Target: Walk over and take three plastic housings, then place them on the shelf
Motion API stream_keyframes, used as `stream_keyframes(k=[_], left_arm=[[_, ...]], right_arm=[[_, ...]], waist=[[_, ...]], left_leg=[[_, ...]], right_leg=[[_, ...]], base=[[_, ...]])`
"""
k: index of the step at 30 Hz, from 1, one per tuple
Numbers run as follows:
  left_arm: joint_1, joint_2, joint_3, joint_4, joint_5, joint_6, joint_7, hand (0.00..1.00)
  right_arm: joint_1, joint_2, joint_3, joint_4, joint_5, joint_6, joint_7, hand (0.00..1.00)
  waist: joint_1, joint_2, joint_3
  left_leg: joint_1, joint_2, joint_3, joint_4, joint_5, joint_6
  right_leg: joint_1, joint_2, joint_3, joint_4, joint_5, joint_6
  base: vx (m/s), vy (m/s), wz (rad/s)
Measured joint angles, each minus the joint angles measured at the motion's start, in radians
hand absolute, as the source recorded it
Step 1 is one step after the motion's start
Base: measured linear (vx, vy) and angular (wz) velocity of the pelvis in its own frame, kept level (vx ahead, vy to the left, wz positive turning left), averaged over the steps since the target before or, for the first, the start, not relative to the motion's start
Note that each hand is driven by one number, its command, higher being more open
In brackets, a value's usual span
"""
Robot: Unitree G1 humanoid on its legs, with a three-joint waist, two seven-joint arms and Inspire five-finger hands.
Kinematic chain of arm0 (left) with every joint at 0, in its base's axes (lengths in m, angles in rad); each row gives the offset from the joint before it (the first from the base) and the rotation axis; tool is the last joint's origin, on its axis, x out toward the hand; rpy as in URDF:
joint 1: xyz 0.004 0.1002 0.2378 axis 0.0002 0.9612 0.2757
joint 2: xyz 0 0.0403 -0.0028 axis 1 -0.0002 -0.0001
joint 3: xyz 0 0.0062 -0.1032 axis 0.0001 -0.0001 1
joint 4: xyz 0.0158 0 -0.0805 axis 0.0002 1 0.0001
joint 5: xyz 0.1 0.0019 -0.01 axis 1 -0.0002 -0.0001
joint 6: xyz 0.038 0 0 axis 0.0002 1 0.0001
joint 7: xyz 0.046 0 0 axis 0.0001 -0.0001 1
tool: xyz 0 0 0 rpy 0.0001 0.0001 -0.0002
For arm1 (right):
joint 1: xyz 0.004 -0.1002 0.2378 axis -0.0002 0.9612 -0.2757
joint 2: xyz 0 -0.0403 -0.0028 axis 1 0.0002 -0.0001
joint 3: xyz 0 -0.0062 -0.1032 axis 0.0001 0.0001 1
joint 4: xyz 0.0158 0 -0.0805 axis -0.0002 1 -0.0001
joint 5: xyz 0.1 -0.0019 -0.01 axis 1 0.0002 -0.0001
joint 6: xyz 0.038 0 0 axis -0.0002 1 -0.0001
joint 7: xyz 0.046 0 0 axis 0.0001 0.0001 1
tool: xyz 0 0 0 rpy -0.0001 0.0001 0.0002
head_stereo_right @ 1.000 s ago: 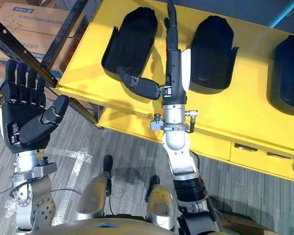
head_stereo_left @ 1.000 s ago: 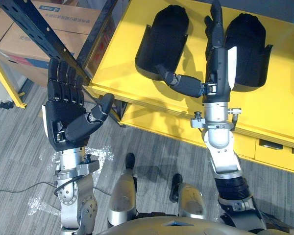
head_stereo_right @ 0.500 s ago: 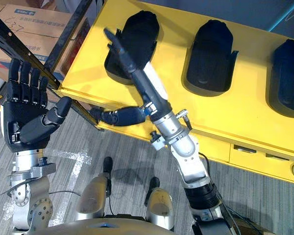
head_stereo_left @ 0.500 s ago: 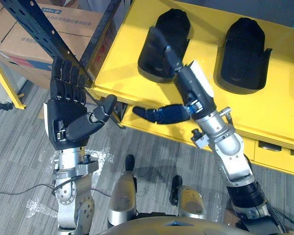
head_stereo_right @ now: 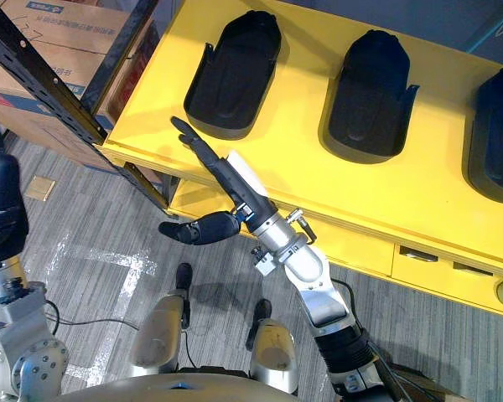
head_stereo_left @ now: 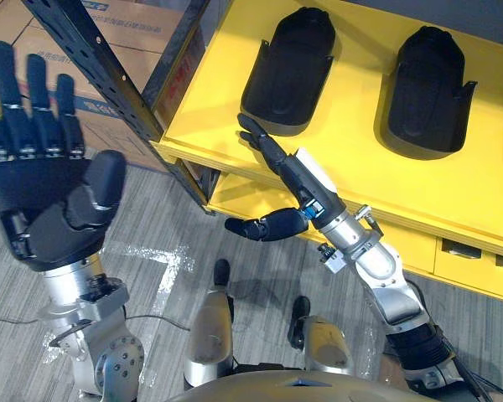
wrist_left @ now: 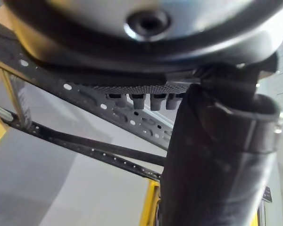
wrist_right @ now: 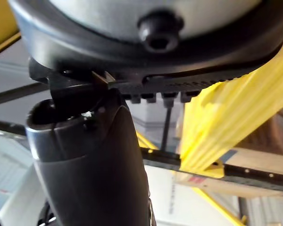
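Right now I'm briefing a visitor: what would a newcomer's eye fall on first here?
A bright yellow table with a row of black housings stands out most. The right hand stretches open over its near edge, short of the leftmost housing. The left hand is raised open beside a dark shelf post.

Holds the left hand (head_stereo_left: 46, 205) high at the left, palm toward the head, with fingers (head_stereo_left: 35, 109) straight, spread apart and pointing up, and the thumb (head_stereo_left: 101, 180) angled in over the palm's edge. Carries it on a silver-grey left wrist (head_stereo_left: 88, 310) rising upright from the lower left. Reaches the right forearm (head_stereo_left: 377, 272) up from the lower right, slanting toward the middle. Presents the right hand (head_stereo_left: 295, 178) edge-on and flat, its fingers (head_stereo_left: 264, 146) straight and together, aimed forward and left, its thumb (head_stereo_left: 268, 226) spread wide below them and pointing left. Bears a white cover (head_stereo_left: 314, 170) along the hand's upper side. Curls neither hand.
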Motion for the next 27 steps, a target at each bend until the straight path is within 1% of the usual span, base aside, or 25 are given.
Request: stream_keyframes(k=[2,5,8,10,14,19,22,27], left_arm=[[0.001,-0.004,0.007,0.000,-0.018,0.001,-0.004,1.00],[0.000,-0.024,0.015,0.000,-0.023,0.001,-0.033,1.00],[-0.001,-0.031,0.017,0.000,-0.023,0.001,-0.049,1.00],[-0.002,-0.038,0.030,0.000,-0.023,0.002,-0.051,1.00],[-0.001,-0.053,0.061,0.000,-0.023,0.002,-0.055,1.00],[-0.002,-0.060,0.074,0.000,-0.023,0.009,-0.073,1.00],[-0.001,-0.060,0.082,0.000,-0.026,0.025,-0.082,1.00],[-0.001,-0.061,0.091,0.000,-0.027,0.026,-0.089,1.00]], right_arm=[[-0.001,0.012,-0.017,0.010,-0.025,0.000,-0.033,1.00],[-0.005,0.040,-0.040,0.025,-0.026,0.001,-0.077,1.00],[-0.019,0.043,-0.054,0.058,-0.046,0.009,-0.128,1.00],[-0.028,0.056,-0.055,0.061,-0.063,0.013,-0.148,1.00],[-0.056,0.081,-0.081,0.078,-0.062,0.012,-0.176,1.00],[-0.078,0.108,-0.121,0.078,-0.060,0.013,-0.173,1.00],[-0.081,0.110,-0.132,0.078,-0.059,0.013,-0.144,1.00],[-0.080,0.109,-0.140,0.078,-0.038,0.013,-0.103,1.00]], waist=[[0.003,-0.001,0.001],[0.002,0.000,0.002],[0.001,0.001,0.003],[0.001,0.002,0.005],[0.003,0.007,0.025],[0.003,0.007,0.042],[0.002,0.005,0.044],[0.001,0.005,0.044]], left_leg=[[-0.008,0.000,-0.004,-0.001,0.008,0.001],[-0.007,0.000,-0.007,-0.002,0.008,0.000],[-0.007,0.000,-0.007,-0.002,0.008,0.000],[-0.007,0.000,-0.007,-0.002,0.009,0.000],[-0.007,0.001,-0.010,-0.006,0.012,-0.001],[-0.008,0.000,-0.014,-0.021,0.025,-0.002],[-0.008,0.000,-0.018,-0.021,0.026,-0.003],[-0.006,0.001,-0.021,-0.022,0.027,-0.004]], right_leg=[[-0.010,0.000,-0.002,0.010,0.003,0.004],[-0.010,0.000,-0.003,0.013,0.000,0.000],[-0.012,0.000,-0.003,0.019,-0.005,-0.005],[-0.017,-0.001,-0.003,0.028,-0.012,-0.015],[-0.023,-0.002,-0.004,0.039,-0.018,-0.020],[-0.031,-0.003,-0.009,0.048,-0.019,-0.021],[-0.030,-0.002,-0.014,0.055,-0.021,-0.023],[-0.030,-0.002,-0.017,0.062,-0.024,-0.023]], base=[[0.01,-0.006,0.02],[0.00,0.000,0.00],[0.00,0.000,0.00],[0.00,0.000,0.00],[-0.04,-0.002,0.02],[-0.02,-0.003,0.02],[0.00,-0.009,0.03],[0.00,0.000,0.00]])
